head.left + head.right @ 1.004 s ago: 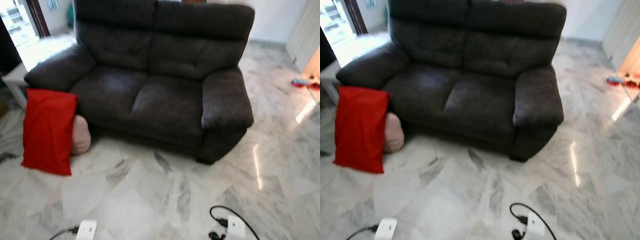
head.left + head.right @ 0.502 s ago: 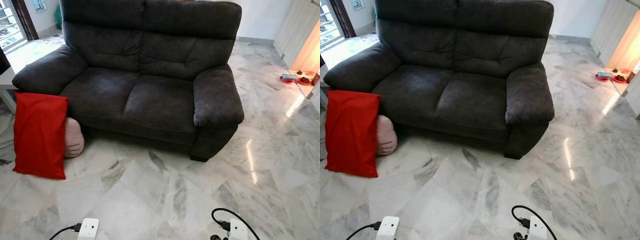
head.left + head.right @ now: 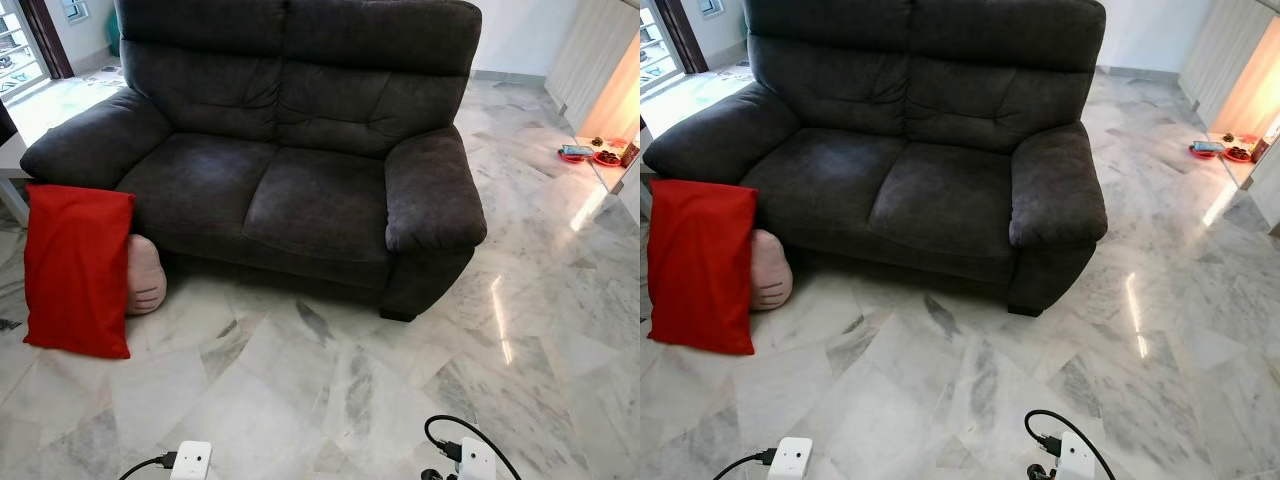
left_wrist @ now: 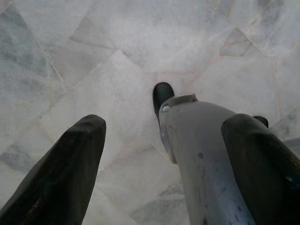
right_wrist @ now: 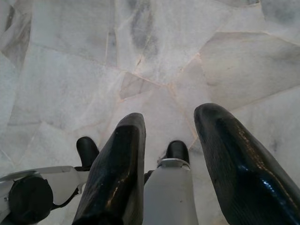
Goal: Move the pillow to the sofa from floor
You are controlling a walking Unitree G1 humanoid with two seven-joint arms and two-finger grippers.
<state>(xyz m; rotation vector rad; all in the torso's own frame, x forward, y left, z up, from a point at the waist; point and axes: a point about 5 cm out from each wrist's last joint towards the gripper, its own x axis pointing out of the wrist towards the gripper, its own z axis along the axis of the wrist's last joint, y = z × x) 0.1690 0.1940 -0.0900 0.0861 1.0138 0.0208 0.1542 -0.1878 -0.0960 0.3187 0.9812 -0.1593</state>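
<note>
A red pillow (image 3: 78, 270) stands on the marble floor, leaning against the left arm of the dark grey two-seat sofa (image 3: 300, 190). A pink plush cushion (image 3: 147, 275) lies on the floor behind it, against the sofa's base. Both arms hang low at my sides, far from the pillow; their white wrist ends (image 3: 190, 462) (image 3: 470, 462) show at the bottom edge. The left gripper (image 4: 165, 124) is open above the floor, with my leg seen between its fingers. The right gripper (image 5: 172, 117) is open too and holds nothing.
Grey-veined marble floor (image 3: 330, 390) stretches between me and the sofa. A white side table (image 3: 8, 175) stands beside the sofa's left arm. Red bowls (image 3: 590, 155) sit on the floor at the far right. A bright doorway is at the back left.
The camera has steadied and shifted slightly, so the sofa sits a little differently in the picture. The pillow, cushion and sofa have not moved. Both arms still hang down.
</note>
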